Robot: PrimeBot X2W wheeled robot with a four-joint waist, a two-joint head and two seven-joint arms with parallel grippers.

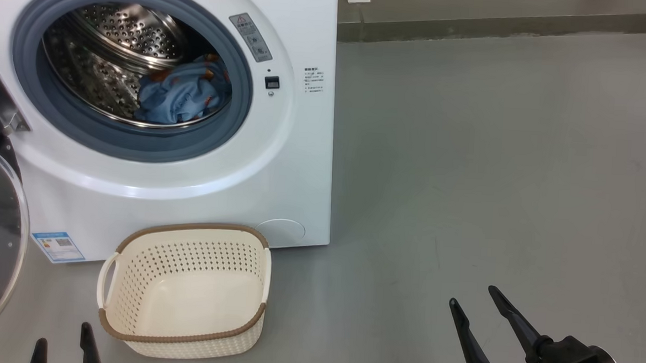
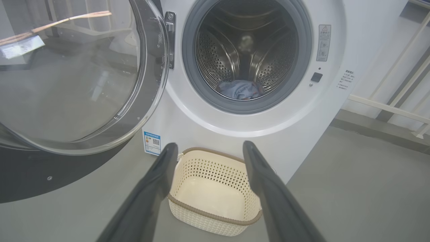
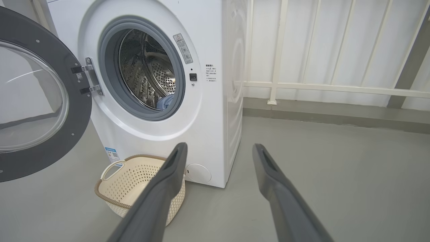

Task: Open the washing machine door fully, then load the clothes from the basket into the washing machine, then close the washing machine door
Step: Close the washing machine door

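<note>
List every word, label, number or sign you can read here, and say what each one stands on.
Grey sticker beside the drum opening of the big white front-loading washing machine: a red warning triangle; the print below it is too small to read.
Block of dark print on the machine's front, right of the opening: too small to read.
Blue label sticker at the front's lower left: a QR code; words blurred.
No brand or number is readable.

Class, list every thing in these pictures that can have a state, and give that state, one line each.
washing machine: open at the front, loaded
washing machine door: swung wide open on its hinge
clothes: lying inside the washing machine
basket: upright, empty
left gripper: open, holding nothing
right gripper: open, holding nothing
</note>
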